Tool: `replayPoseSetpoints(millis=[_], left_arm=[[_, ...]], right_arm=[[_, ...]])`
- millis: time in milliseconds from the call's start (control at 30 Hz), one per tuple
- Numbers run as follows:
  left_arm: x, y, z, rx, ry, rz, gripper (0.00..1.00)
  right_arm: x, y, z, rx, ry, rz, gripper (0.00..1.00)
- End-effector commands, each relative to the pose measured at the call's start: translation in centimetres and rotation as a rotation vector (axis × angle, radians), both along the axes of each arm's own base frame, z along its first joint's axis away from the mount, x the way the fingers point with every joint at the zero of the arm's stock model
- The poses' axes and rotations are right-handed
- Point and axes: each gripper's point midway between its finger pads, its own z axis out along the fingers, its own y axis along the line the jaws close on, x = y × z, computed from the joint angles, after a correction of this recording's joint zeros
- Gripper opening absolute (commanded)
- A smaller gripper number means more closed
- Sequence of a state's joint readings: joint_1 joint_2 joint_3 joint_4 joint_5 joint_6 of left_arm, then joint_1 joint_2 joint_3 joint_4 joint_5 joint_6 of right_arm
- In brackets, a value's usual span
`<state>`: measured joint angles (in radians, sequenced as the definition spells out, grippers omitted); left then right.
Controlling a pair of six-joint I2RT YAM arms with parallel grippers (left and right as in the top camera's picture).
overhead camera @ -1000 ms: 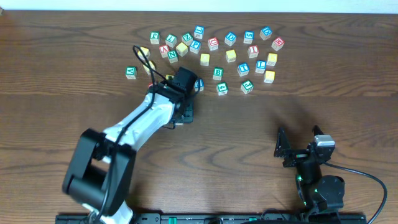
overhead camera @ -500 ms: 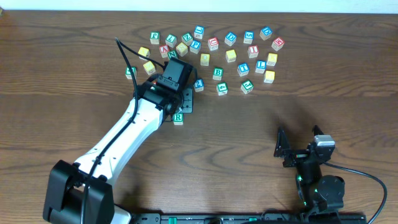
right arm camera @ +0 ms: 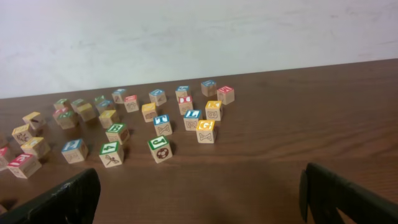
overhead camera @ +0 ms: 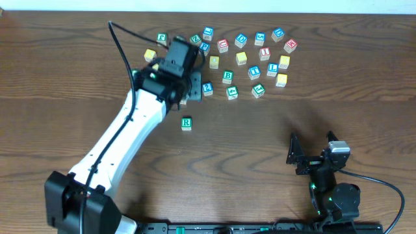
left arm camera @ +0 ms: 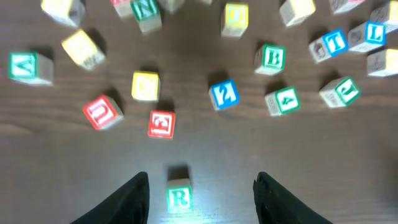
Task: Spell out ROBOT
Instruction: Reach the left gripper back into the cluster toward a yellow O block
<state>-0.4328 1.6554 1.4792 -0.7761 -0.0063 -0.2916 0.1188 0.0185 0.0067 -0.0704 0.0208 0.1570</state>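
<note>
Block R (overhead camera: 186, 123) lies alone on the table (overhead camera: 338, 104), just short of the scattered letter blocks (overhead camera: 227, 77). I see my left gripper (left arm camera: 200, 190) hovering by that cluster, jaws spread and empty. My right gripper (right arm camera: 199, 199) sits well apart, also released.

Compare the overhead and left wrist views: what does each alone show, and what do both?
Overhead only: the right gripper, open, parked far from the blocks. Left wrist only: the left gripper with open fingers close up, either side of the R block. Both: that green R block apart from the cluster, and the green B block in it.
</note>
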Motion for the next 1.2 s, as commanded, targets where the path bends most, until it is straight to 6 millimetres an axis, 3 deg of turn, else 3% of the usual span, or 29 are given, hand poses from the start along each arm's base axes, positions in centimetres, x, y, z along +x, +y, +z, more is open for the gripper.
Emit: replayPoseSetpoints(millis=[0,300,467,533,733,1167], left_arm=[[2.0,-0.7,1.2,0.020,-0.020,-0.035,0.53],[8.3,-3.4,1.3,0.037,-0.021,-0.053,0.55],[11.5,-4.9,-0.7,0.038,-0.021,-0.055,0.61],[12.6,-5.4,-2.6,0.042,-0.012,-0.055,0.66],[14.5,-6.2,-6.6,0.048,-0.010,-0.064,0.74],[16.7,-7.3,-11.6,0.051,-0.024,-0.076,0.77]], right_arm=[[0.0,-0.3,0.0,0.014,0.002,-0.013,0.99],[0.0,-0.3,0.0,0.014,0.002,-0.013,0.99],[0.0,-0.3,0.0,0.014,0.002,-0.013,0.99],[0.0,-0.3,0.0,0.014,0.002,-0.013,0.99],[0.0,-0.3,0.0,0.014,0.002,-0.013,0.99],[0.0,-0.3,0.0,0.014,0.002,-0.013,0.99]])
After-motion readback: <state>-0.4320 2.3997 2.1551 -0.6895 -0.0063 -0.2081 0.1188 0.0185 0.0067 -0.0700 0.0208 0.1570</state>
